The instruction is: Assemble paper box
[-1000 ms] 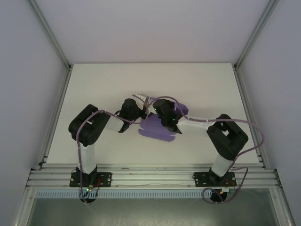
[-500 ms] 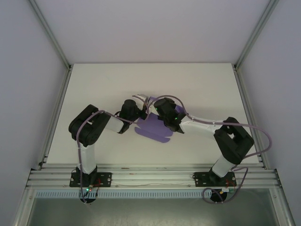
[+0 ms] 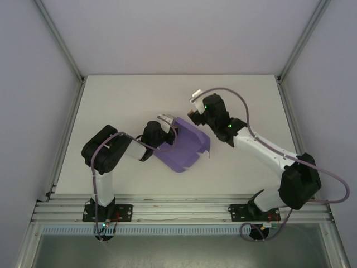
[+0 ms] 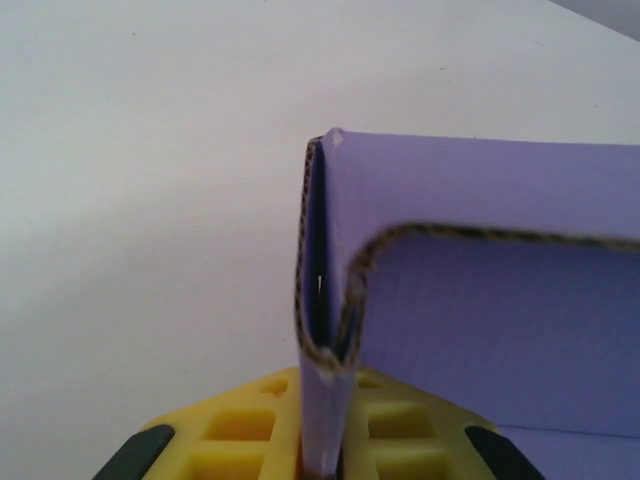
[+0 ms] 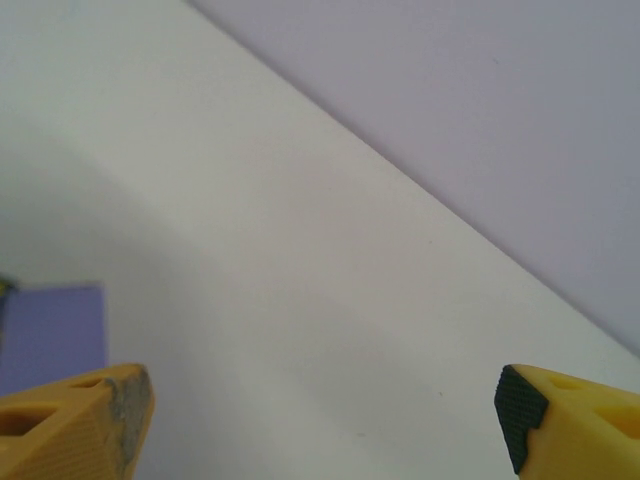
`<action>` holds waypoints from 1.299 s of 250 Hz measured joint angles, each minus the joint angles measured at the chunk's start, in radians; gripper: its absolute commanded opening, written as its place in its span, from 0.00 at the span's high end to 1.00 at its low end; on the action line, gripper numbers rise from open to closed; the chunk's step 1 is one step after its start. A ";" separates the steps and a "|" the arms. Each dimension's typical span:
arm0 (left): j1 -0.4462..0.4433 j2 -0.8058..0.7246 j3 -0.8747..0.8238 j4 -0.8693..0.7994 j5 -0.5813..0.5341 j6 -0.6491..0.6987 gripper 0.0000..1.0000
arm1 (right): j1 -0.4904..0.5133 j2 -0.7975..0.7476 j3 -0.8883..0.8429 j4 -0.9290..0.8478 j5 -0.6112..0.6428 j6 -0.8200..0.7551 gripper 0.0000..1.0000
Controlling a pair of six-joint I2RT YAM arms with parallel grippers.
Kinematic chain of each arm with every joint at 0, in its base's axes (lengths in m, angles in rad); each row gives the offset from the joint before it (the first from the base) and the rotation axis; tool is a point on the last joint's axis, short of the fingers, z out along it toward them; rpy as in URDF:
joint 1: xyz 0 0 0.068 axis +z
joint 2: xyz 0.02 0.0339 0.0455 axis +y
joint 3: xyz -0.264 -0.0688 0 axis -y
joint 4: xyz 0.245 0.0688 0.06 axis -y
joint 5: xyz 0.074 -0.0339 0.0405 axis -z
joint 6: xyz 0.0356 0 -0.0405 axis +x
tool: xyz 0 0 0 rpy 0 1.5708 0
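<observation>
The purple paper box [image 3: 184,149] lies partly folded at mid-table, one side wall turned up. My left gripper [image 3: 169,124] is shut on the box's left wall. In the left wrist view the doubled-over corrugated wall [image 4: 325,300] stands pinched between the yellow fingers [image 4: 235,440], and the left gripper [image 4: 330,445] has the card running down into it. My right gripper [image 3: 193,105] hangs open above the table behind and to the right of the box, apart from it. In the right wrist view the right gripper [image 5: 320,430] has nothing between its fingers, and a corner of the box [image 5: 50,335] shows at the left.
The white table [image 3: 111,100] is walled by grey panels with aluminium rails at its left and right edges [image 3: 293,120]. A purple cable [image 3: 329,173] loops beside the right arm. Bare table lies behind and to both sides of the box.
My right gripper has opened, let go of the box and swung up toward the back right. The left gripper has closed tighter on the folded wall. The box has turned and lies uncovered.
</observation>
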 measured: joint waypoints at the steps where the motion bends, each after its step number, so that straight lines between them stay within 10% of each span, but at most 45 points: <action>1: 0.000 0.000 -0.001 0.002 0.000 0.000 0.85 | -0.001 0.003 0.004 -0.003 -0.001 0.004 0.12; 99: -0.048 -0.008 -0.058 0.054 -0.046 -0.007 0.83 | -0.002 0.277 0.134 -0.169 -0.101 0.114 0.16; 245: -0.055 -0.030 -0.044 -0.007 -0.099 -0.052 0.67 | -0.002 0.281 0.080 -0.096 -0.174 0.050 0.18; 270: -0.055 -0.030 -0.006 -0.041 -0.117 -0.051 0.72 | -0.002 0.281 0.076 -0.081 -0.177 0.039 0.19; 300: -0.058 -0.027 0.033 -0.098 -0.133 -0.051 1.00 | -0.003 0.281 0.071 -0.064 -0.179 0.031 0.18; 325: -0.065 -0.020 0.050 -0.113 -0.154 -0.038 1.00 | -0.007 0.281 0.069 -0.044 -0.163 0.040 0.17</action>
